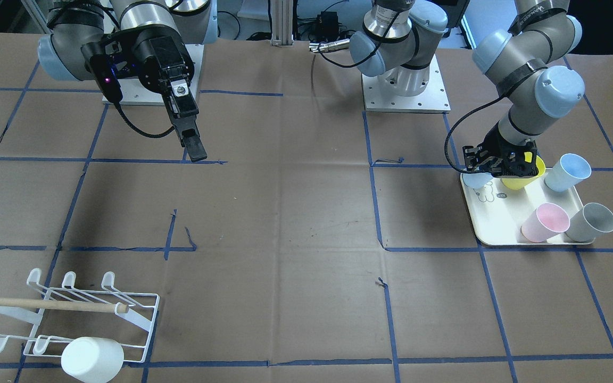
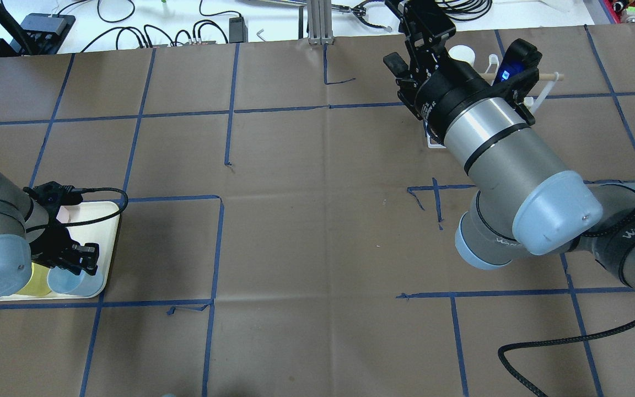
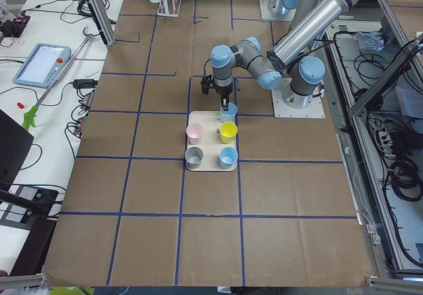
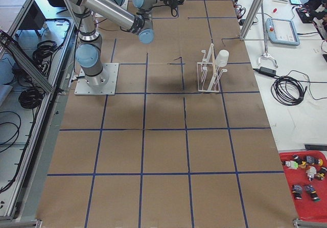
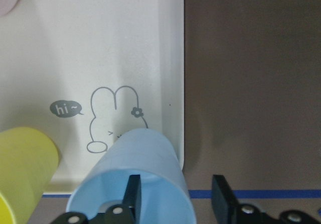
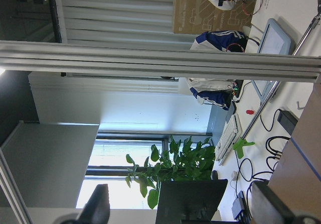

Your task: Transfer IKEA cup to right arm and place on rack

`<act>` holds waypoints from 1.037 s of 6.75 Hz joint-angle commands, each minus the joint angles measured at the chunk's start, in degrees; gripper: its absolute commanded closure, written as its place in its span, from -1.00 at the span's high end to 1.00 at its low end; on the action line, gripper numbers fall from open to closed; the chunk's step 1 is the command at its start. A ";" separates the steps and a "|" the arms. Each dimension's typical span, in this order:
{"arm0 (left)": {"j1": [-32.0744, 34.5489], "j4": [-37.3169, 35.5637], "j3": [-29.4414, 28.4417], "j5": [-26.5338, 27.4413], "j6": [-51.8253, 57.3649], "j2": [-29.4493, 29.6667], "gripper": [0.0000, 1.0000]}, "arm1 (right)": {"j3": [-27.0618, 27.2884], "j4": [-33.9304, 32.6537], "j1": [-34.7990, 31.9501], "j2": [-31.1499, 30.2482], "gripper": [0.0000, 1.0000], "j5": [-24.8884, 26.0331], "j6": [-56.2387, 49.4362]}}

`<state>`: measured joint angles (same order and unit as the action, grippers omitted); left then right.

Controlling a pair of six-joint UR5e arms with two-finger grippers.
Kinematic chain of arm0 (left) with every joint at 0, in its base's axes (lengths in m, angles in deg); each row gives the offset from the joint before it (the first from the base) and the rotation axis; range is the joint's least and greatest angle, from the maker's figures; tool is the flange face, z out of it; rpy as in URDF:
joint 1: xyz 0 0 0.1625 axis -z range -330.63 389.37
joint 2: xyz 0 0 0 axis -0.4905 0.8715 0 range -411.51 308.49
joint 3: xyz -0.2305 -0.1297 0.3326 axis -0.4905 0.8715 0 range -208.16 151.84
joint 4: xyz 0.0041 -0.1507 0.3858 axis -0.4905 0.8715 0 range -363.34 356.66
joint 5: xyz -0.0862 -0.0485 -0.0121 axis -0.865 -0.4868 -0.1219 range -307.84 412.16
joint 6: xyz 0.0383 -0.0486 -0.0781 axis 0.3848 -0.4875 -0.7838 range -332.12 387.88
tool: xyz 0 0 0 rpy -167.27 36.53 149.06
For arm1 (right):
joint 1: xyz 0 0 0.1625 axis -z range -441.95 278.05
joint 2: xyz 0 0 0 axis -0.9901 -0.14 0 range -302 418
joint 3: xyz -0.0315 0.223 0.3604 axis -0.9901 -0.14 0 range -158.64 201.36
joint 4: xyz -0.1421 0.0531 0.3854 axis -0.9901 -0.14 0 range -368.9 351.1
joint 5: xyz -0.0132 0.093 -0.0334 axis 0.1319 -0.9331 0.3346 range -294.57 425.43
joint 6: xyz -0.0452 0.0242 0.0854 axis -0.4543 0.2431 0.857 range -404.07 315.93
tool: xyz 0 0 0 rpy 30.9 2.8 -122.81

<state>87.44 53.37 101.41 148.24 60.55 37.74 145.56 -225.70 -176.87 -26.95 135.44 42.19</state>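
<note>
**Left arm set to grasp the cup on the tray – hand-over not yet begun**

The step in hand was the pick-up. The left gripper (image 5: 175, 182) was low over the near corner of the cream tray (image 1: 498, 242), straddling the wall of a light blue cup (image 5: 135, 184): one finger was inside the mouth, the other outside. The fingers stood apart, not yet pinched on the wall, so they held nothing. The cup stood upright on the tray beside a yellow cup (image 1: 522, 181). The left arm was bent down steeply from its base, with the wrist pointing at the tray.

The right arm (image 2: 505, 149) was raised off the table on the far side, well apart from the tray. The right gripper (image 1: 193, 149) was spread wide and empty – its wrist camera saw only the room.

The next move, as I judged it, called for closing on the cup wall, lifting clear of the neighbouring cups and carrying the cup towards the table's middle. The rack (image 1: 72, 314) already bore a white cup (image 1: 92, 359).
</note>
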 commanded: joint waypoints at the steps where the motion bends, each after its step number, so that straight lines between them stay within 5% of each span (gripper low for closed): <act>1: 0.03 -0.20 -0.98 4.34 0.64 -0.04 -1.00 | -0.10 -0.21 0.00 -0.04 1.00 0.04 -0.21; 3: 0.55 1.02 -6.92 3.93 0.99 -0.04 -1.00 | -0.10 -0.29 0.00 0.05 1.00 0.04 -0.21; 7: 1.17 27.44 -34.86 -0.55 1.60 1.54 -1.00 | -0.10 -0.29 0.09 0.23 1.00 0.04 -0.21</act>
<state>88.55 73.72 73.95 148.32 61.78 38.79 145.46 -225.99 -176.80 -26.77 135.48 41.98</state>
